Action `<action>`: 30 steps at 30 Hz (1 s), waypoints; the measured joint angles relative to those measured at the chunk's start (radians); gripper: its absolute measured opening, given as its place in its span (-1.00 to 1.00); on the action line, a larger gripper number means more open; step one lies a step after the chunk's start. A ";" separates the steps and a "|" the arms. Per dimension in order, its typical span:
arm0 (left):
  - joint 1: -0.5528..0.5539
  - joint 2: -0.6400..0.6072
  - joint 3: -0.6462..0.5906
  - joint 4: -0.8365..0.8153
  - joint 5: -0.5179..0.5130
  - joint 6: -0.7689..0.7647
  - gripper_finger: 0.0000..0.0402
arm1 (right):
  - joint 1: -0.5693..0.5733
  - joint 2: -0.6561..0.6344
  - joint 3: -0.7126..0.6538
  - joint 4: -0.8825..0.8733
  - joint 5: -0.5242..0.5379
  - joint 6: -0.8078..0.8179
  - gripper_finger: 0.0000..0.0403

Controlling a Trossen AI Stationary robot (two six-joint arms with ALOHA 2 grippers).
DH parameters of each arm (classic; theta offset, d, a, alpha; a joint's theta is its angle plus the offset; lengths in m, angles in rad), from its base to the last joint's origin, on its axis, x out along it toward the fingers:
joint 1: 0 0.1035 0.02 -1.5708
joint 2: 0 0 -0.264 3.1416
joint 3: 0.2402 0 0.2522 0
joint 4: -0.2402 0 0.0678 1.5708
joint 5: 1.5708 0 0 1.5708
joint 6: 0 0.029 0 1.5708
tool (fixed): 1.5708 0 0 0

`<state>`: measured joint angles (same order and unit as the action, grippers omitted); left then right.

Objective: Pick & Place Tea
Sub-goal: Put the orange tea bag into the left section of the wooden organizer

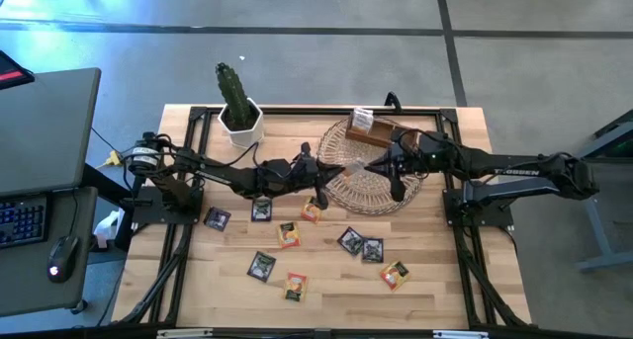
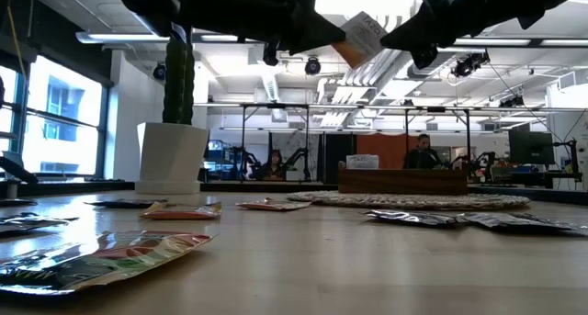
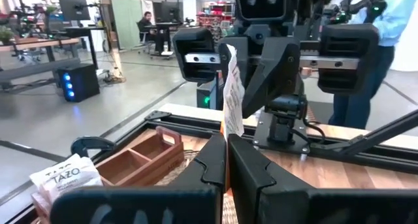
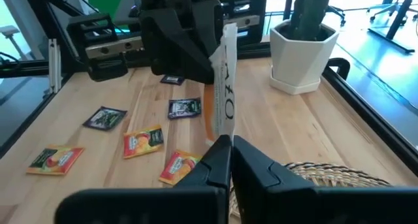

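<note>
Mid-air handover was in hand. One orange-and-white sachet (image 4: 223,87) was held above the worktop (image 1: 435,290), over the left edge of the wicker mat (image 1: 368,186), with both tools meeting on it.

Left tool (image 3: 226,160): fingers were seen together on the sachet's lower edge in the left wrist view. Right tool (image 4: 231,160): fingers were likewise seen closed on the same sachet in the right wrist view. So the sachet was judged clamped from both sides at once, held edge-on and roughly upright. In the low view it was seen well clear of the worktop, between the two arms.

Rest of the tea: about nine loose sachets (image 1: 295,286) were spread flat on the near half of the worktop, mixed black and orange. A white one was sitting in the wooden box (image 1: 374,131) at the far side of the mat, which was taken as the drop point.

Next move, as judged: one tool had to release before the other pulled away, else the sachet would be torn or dragged. Release by the left was expected, since the right arm is nearer the box. Carry to a free compartment was then called for; the grip was thin and on one edge only, so slip was a risk.

The potted cactus (image 1: 237,107) at the far left was clear of the path.
</note>
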<state>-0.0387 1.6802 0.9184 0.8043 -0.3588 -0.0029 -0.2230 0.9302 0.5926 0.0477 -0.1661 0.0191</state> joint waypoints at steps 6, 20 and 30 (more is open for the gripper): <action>0.000 0.000 0.000 -0.003 0.000 0.007 -0.90 | 0.000 0.000 0.000 0.001 0.024 0.001 -0.98; 0.027 0.000 0.000 -0.256 0.005 -0.022 -0.18 | -0.059 0.003 0.031 -0.122 0.375 -0.086 -0.99; 0.026 0.000 0.000 -0.285 0.010 -0.055 -0.16 | -0.354 0.263 0.368 -0.525 0.333 -0.173 -1.00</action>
<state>-0.0128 1.6802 0.9180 0.5191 -0.3492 -0.0574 -0.5771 1.1931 0.9603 -0.4770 0.1669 -0.1541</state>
